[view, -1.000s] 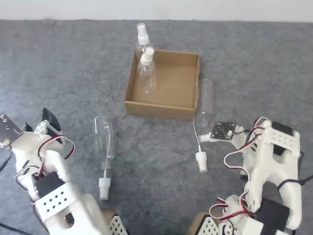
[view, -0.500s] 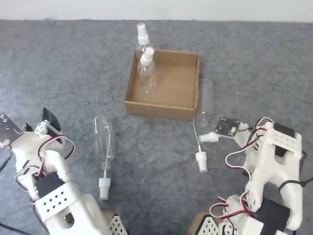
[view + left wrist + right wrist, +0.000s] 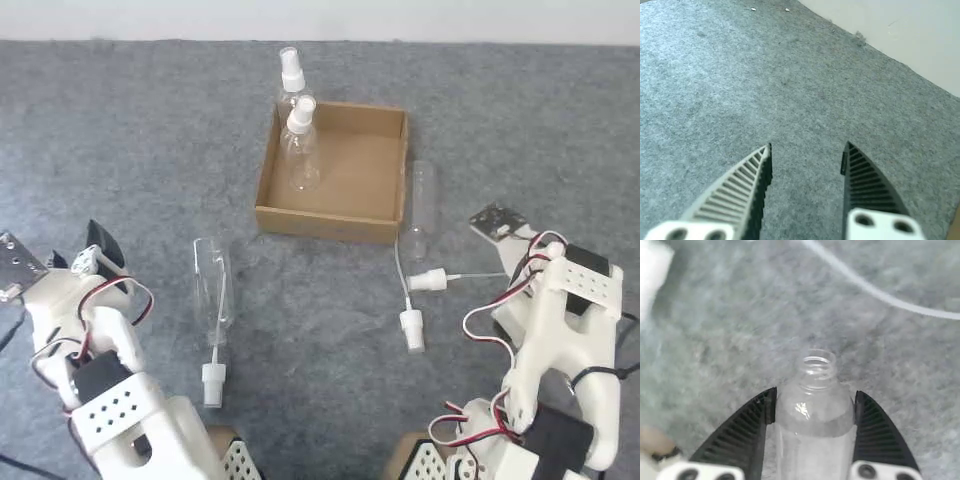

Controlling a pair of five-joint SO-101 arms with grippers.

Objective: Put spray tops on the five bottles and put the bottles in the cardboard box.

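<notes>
- Your right gripper (image 3: pixel 815 391) has its jaws closed against both shoulders of an uncapped bottle (image 3: pixel 812 422). The bottle's open neck points out over the grey mat (image 3: pixel 715 330).
- Your left gripper (image 3: pixel 807 146) hangs over bare mat with its jaws spread and nothing between them.
- Just beyond the held neck runs the thin tube of the nearest spray top (image 3: pixel 428 281). A second spray top (image 3: pixel 412 329) lies near it, its tube running toward the box.
- On the left arm's side, a clear bottle (image 3: pixel 213 285) lies flat with a third spray top (image 3: pixel 213 380) at its neck end. You cannot tell whether that tube has entered the neck.
- Another uncapped bottle (image 3: pixel 420 208) lies just beside the right wall of the cardboard box (image 3: pixel 330 222).
- One capped bottle (image 3: pixel 300 150) stands inside the box by its left wall. A second capped bottle (image 3: pixel 291 75) stands inside the box, in its back left corner.
- The step in hand looks like capping the held bottle.
- Next, bring your left gripper to a loose spray top and line its tube up with the narrow neck. Keep the right arm steady while you do.
</notes>
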